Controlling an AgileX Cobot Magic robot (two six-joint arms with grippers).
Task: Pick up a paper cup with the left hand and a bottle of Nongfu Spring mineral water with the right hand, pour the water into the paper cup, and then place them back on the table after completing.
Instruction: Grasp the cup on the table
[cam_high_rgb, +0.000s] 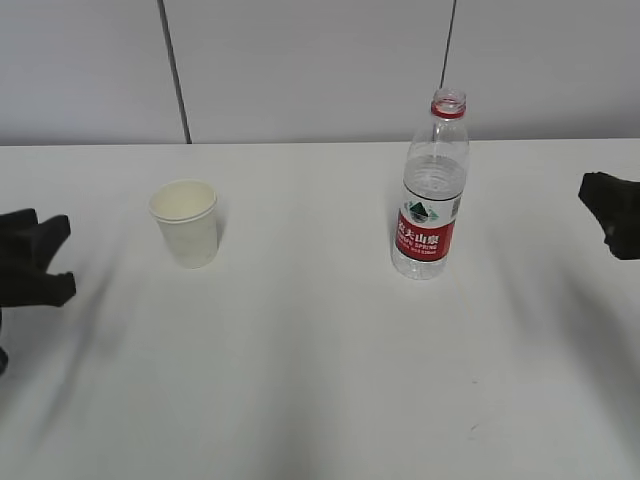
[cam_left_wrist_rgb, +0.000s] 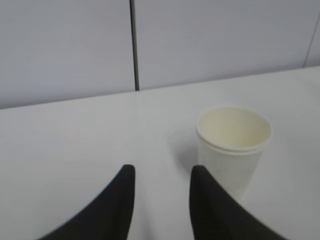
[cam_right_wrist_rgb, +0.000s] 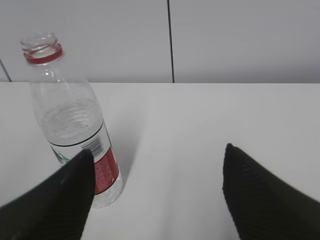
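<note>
A cream paper cup (cam_high_rgb: 186, 221) stands upright and empty on the white table (cam_high_rgb: 320, 380), left of centre. A clear Nongfu Spring bottle (cam_high_rgb: 432, 190) with a red label and no cap stands right of centre, holding clear water. My left gripper (cam_high_rgb: 50, 257) is open and empty at the left edge, well left of the cup. In the left wrist view the cup (cam_left_wrist_rgb: 233, 147) is just ahead and right of the left gripper (cam_left_wrist_rgb: 161, 172). My right gripper (cam_right_wrist_rgb: 157, 152) is open wide and empty; the bottle (cam_right_wrist_rgb: 72, 122) stands ahead of its left finger. It shows at the exterior view's right edge (cam_high_rgb: 612, 212).
A grey panelled wall (cam_high_rgb: 320, 70) with dark vertical seams rises behind the table's far edge. Soft arm shadows fall on the tabletop at both sides.
</note>
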